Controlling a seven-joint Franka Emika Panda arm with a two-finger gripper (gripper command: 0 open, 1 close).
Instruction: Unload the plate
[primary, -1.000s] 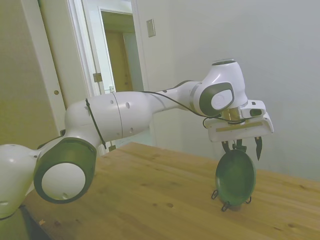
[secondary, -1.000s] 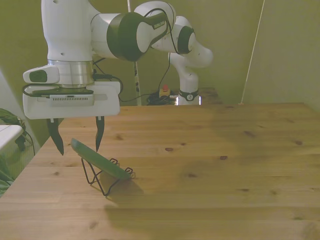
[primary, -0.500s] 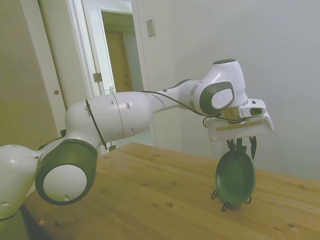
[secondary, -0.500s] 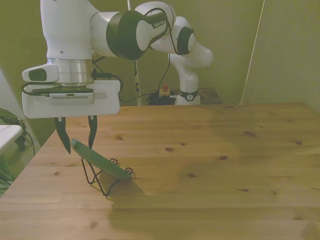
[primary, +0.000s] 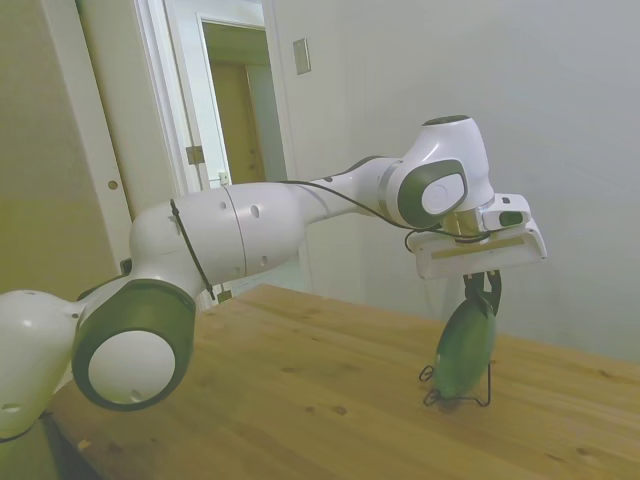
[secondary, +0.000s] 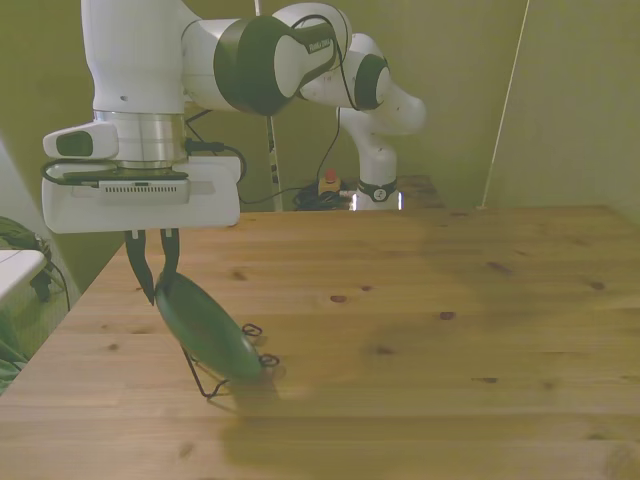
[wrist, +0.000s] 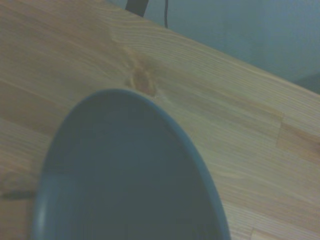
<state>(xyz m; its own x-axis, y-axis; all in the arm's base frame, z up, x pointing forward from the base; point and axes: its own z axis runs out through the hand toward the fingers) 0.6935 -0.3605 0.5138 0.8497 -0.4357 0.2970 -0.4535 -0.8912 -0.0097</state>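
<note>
The gripper (secondary: 154, 283) hung well above the table (secondary: 420, 330) near the front view's left edge, its two fingers drawn close and pinching the top rim of the plate (secondary: 205, 330). The dark green plate hung tilted directly beneath them, its lower edge down in the thin black wire stand (secondary: 215, 382). Close up, the plate (wrist: 125, 175) covered much of the wrist view.

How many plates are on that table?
1. The green plate stands on edge in a wire stand near the front view's left, its top rim pinched by the robot's hand. No other plate shows.
</note>
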